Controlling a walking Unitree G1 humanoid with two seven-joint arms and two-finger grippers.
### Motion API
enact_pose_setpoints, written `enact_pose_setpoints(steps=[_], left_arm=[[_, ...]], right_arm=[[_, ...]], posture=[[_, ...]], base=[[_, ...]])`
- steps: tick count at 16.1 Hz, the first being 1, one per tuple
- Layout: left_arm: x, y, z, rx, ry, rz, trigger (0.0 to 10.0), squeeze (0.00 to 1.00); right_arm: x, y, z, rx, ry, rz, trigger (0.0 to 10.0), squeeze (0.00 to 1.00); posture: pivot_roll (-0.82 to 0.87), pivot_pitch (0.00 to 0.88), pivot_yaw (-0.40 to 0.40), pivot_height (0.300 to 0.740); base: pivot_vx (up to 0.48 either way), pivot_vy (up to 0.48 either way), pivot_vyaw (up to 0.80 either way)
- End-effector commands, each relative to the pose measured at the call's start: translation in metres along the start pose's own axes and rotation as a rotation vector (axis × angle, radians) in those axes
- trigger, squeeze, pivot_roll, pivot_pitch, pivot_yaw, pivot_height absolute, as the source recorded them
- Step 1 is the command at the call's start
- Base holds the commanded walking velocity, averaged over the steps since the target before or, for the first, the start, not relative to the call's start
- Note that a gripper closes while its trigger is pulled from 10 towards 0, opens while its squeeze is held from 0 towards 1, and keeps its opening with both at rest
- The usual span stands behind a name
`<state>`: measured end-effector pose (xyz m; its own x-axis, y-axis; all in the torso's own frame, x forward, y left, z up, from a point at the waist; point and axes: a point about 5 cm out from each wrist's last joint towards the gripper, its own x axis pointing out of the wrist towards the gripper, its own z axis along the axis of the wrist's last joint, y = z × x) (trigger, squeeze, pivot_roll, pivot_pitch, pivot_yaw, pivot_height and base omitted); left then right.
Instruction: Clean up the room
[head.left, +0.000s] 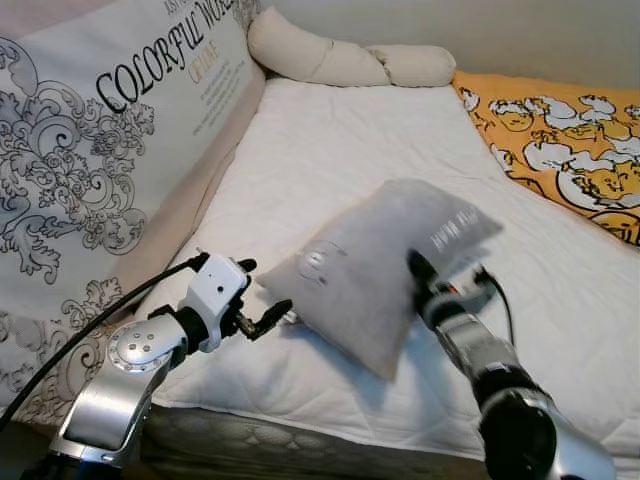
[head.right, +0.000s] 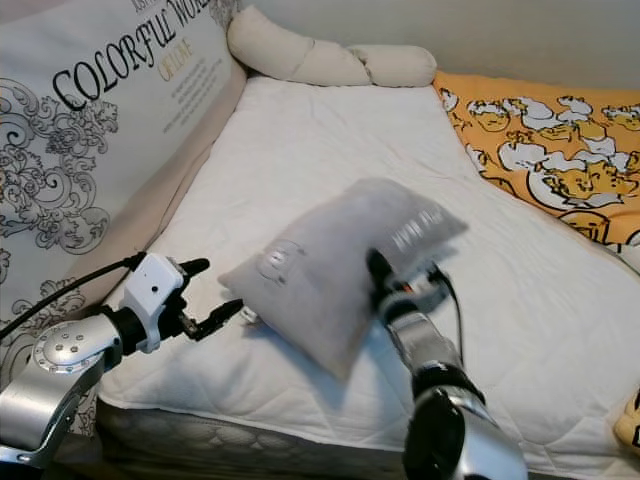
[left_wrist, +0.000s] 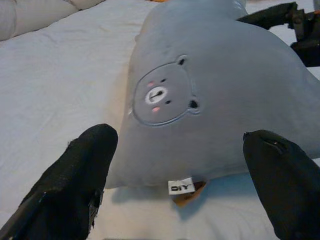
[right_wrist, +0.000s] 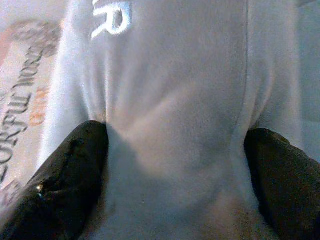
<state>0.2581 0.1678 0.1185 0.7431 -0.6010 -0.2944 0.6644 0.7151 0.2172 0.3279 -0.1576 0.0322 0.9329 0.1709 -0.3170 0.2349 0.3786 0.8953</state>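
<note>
A grey pillow (head.left: 370, 270) with a stitched bear face (left_wrist: 162, 95) lies tilted on the white mattress (head.left: 350, 140), its right end raised. My right gripper (head.left: 448, 272) comes from the front and is shut on that raised end; in the right wrist view the cloth (right_wrist: 175, 100) bunches between the two black fingers (right_wrist: 70, 170). My left gripper (head.left: 262, 292) stands open just off the pillow's lower left corner, not touching it. In the left wrist view a small label (left_wrist: 181, 187) hangs from that corner between the spread fingers (left_wrist: 80, 175).
A large white cushion (head.left: 100, 150) printed "COLORFUL WORLD" leans along the bed's left side. A cream bolster (head.left: 340, 60) lies at the far end. An orange patterned blanket (head.left: 560, 140) covers the right side. The mattress's front edge (head.left: 300, 420) is close to me.
</note>
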Motion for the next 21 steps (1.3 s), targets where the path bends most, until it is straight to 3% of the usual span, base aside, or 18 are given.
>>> enact_pose_setpoints(steps=[1,2,5,17,21], left_arm=[[-0.0014,0.0003,0.0004,0.012,0.006,-0.007,10.0,0.65],[-0.0006,0.0000,0.0005,0.013,0.006,-0.008,10.0,0.65],[0.0008,0.0012,0.0002,0.018,0.007,-0.008,10.0,0.65],[0.0069,-0.0016,-0.0007,-0.001,-0.007,-0.019,10.0,0.65],[0.0040,-0.0002,0.0008,-0.022,-0.015,-0.046,10.0,0.65]], right_arm=[[0.0002,-0.0030,-0.0087,0.009,0.038,-0.027,2.0,0.00],[0.0009,-0.0017,-0.0086,0.010,0.036,-0.022,0.0,0.00],[0.0038,0.0062,-0.0100,-0.041,0.058,0.028,0.0,0.00],[0.0028,-0.0013,-0.0071,-0.121,0.068,-0.055,0.0,0.00],[0.0060,0.0051,-0.0058,-0.130,0.065,-0.051,0.0,0.00]], posture=[[0.12,0.000,-0.040,0.740],[0.12,0.000,-0.041,0.740],[0.12,0.000,-0.040,0.740],[0.12,0.000,-0.053,0.740],[0.13,0.000,-0.062,0.740]], base=[[0.000,0.000,0.00],[0.000,0.000,0.00],[0.000,0.000,0.00],[0.000,0.000,0.00],[0.000,0.000,0.00]])
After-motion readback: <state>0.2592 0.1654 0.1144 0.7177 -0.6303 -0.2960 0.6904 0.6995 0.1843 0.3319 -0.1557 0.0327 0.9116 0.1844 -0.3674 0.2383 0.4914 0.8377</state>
